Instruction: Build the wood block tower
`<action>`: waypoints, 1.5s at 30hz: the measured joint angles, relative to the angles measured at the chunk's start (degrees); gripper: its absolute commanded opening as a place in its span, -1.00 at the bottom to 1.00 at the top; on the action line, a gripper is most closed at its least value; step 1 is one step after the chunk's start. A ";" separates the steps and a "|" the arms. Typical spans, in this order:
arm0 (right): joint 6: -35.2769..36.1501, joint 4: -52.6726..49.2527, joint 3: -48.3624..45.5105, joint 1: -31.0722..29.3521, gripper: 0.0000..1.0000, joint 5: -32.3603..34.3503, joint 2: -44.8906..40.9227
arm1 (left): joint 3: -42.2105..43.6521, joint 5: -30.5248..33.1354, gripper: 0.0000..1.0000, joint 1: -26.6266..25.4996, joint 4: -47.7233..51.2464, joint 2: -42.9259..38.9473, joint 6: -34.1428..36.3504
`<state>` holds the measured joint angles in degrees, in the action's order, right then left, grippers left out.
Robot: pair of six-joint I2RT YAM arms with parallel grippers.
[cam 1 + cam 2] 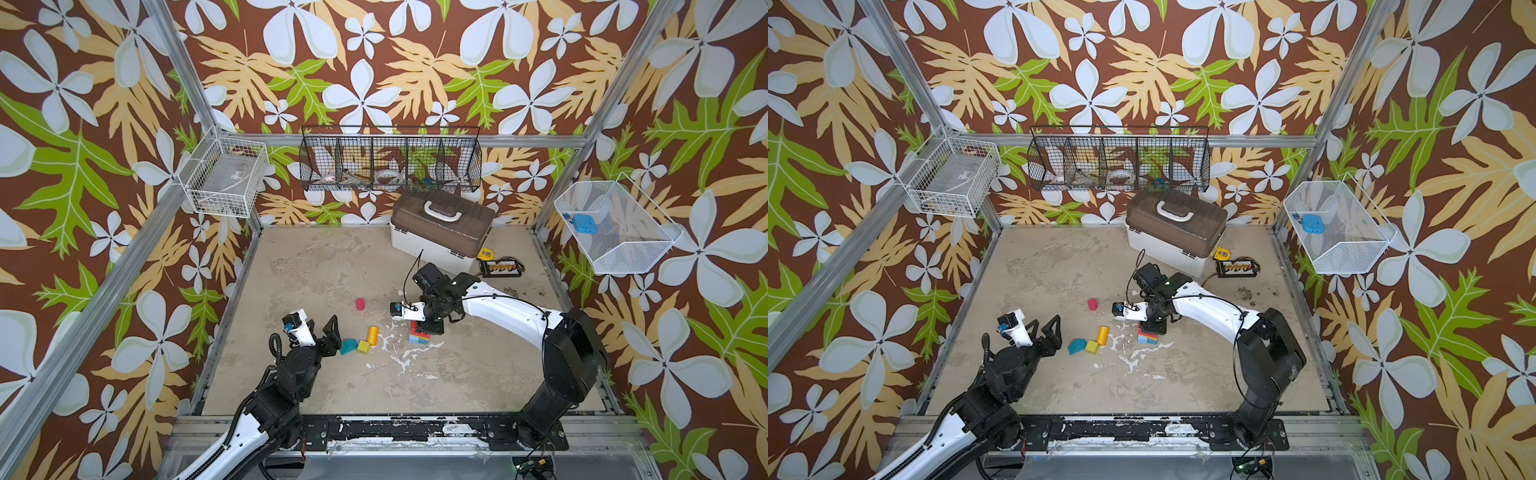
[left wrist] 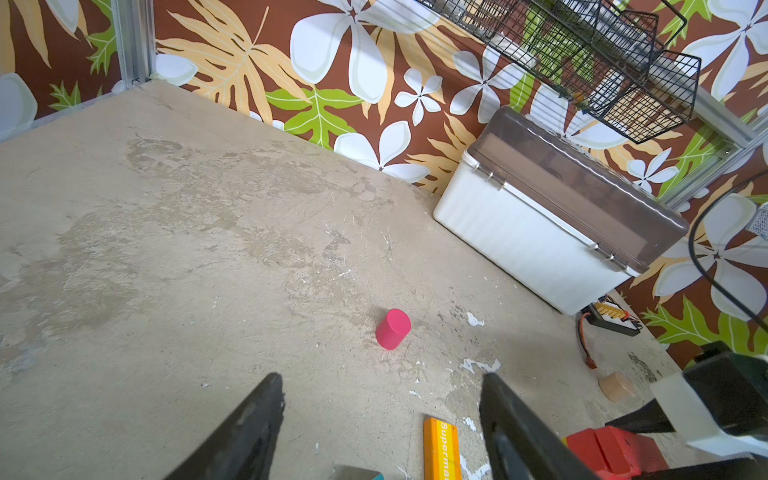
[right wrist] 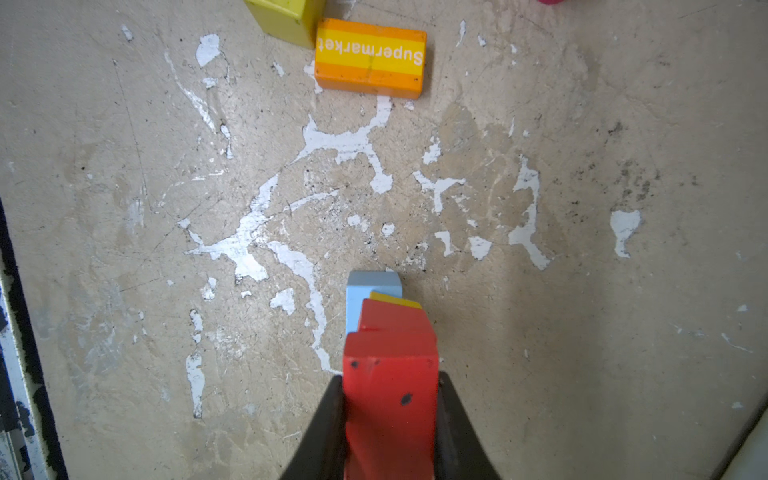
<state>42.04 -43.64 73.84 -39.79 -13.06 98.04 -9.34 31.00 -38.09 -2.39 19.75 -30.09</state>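
Over worn tabletop, seats red block, clamped in right gripper, on tower directly beneath, with left gripper spread empty; then likely needs gentle release, straight lift.

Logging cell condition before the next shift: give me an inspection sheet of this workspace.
Surface: beige tabletop, worn, white chips.
Job's things: tower of blue, yellow, red blocks; pink cylinder, orange block, yellow cube, teal roof piece loose.
Clutter: white case, black connector board.
Grippers: left claw open, empty; right claw shut on top red block.
Cables: black cable loops off right arm.
Surroundings: floral walls; black wire basket, white wire baskets.
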 measured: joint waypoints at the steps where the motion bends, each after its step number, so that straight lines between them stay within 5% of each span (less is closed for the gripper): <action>1: -0.09 0.02 0.04 0.00 -0.41 -0.02 0.00 | 0.00 0.00 0.52 0.00 0.00 0.00 0.00; 16: -2.84 -0.07 0.50 0.00 -0.17 0.59 -0.11 | 0.00 0.00 0.52 0.00 0.00 0.00 0.00; 45: -7.13 -0.61 -1.42 0.31 -0.25 0.90 -1.70 | 0.00 -0.04 0.52 0.00 0.00 -0.15 0.00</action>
<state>34.92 -44.25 72.42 -39.48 -12.16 96.33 -9.34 30.96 -38.09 -2.39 19.59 -30.09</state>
